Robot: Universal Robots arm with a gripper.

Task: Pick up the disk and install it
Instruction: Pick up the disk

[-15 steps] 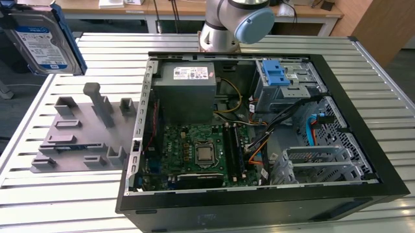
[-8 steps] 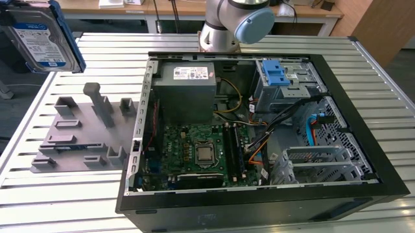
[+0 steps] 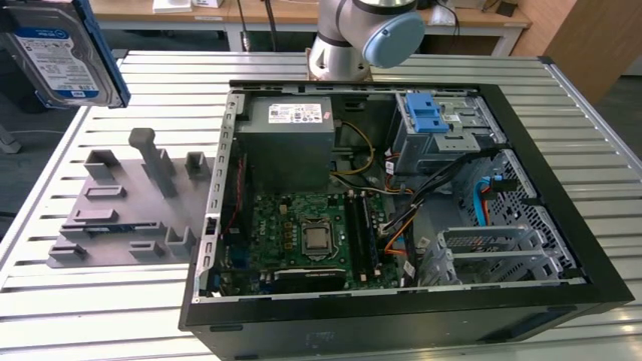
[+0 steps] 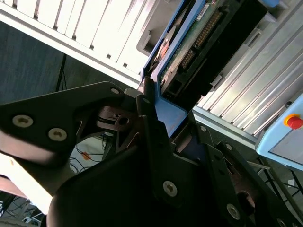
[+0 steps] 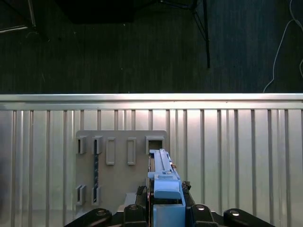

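The disk (image 3: pixel 60 53), a silver hard drive with a white-and-blue label in a blue carrier, hangs high above the slatted table at the exterior view's far left, clear of everything below. In the first wrist view the disk (image 5: pixel 163 179) shows edge-on, above the grey fixture plate (image 5: pixel 118 165). My gripper (image 5: pixel 164 195) is shut on its blue carrier, one black finger on each side. The second wrist view shows the disk (image 4: pixel 189 42) from its circuit-board side, with my gripper (image 4: pixel 170 120) clamped on the carrier's blue end.
An open computer case (image 3: pixel 561 226) lies on the slatted table (image 3: pixel 101 308), with a grey drive cage with blue latches (image 3: pixel 431 120) and a power-supply box (image 3: pixel 291 139) inside. A grey fixture plate (image 3: pixel 125 203) with upright slots sits beside it. The arm's base (image 3: pixel 346 45) stands behind the case.
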